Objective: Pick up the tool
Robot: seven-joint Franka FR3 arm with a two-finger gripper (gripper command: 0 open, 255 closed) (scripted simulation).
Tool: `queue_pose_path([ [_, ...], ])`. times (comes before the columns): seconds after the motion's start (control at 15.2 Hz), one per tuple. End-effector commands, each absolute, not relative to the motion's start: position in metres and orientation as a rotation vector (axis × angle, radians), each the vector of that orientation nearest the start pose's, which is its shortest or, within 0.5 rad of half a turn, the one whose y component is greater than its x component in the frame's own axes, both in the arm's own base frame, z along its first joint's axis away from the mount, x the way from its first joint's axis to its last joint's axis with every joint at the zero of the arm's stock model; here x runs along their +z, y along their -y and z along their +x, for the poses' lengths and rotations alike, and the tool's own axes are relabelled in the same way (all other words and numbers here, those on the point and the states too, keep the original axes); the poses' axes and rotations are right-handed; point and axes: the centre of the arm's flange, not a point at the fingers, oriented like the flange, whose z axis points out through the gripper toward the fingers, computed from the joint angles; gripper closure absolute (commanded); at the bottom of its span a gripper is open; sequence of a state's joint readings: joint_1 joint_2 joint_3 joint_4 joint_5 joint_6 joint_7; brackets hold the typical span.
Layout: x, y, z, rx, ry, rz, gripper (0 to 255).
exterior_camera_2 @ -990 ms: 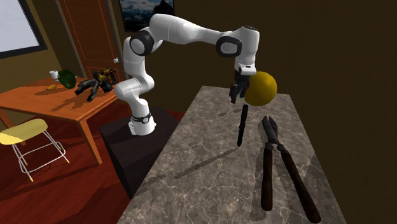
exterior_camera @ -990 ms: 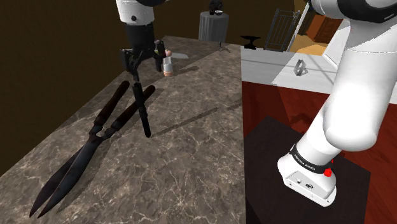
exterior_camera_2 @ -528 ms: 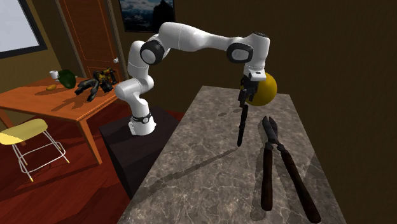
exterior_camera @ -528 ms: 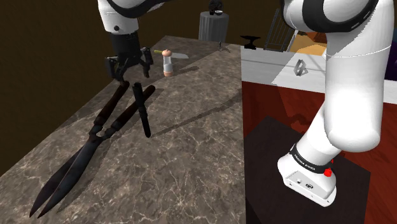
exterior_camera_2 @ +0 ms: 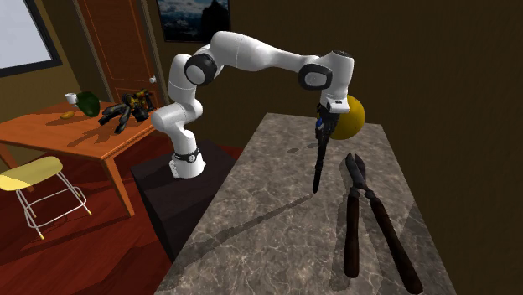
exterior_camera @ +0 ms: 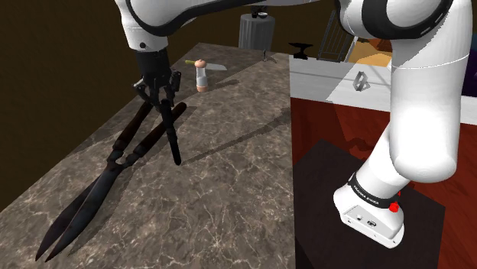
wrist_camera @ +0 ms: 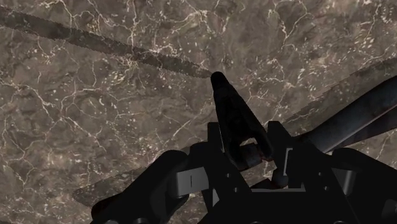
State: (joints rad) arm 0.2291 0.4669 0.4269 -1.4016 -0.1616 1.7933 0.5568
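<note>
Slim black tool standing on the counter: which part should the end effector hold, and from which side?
Its upper end, from above. The slim black tool stands nearly upright on the counter, so its top end points up, while the shears lie flat beside its foot.

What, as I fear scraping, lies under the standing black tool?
Under the black tool lie marbled countertop and its shadow. The shears lie beside it, not beneath. Its tip hides the spot where it meets the stone.
</note>
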Motion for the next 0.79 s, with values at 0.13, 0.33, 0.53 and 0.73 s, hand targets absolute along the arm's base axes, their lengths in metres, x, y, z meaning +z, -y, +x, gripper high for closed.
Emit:
queue_pose_path([
  [0.13, 0.452, -0.364, 0.579, 0.073, 0.157, -3.131, 255],
  [0.33, 0.452, -0.364, 0.579, 0.073, 0.157, -3.130, 255],
  [0.53, 0.462, -0.364, 0.579, 0.073, 0.157, -3.130, 255],
  [0.73, 0.478, -0.364, 0.579, 0.073, 0.157, -3.130, 255],
])
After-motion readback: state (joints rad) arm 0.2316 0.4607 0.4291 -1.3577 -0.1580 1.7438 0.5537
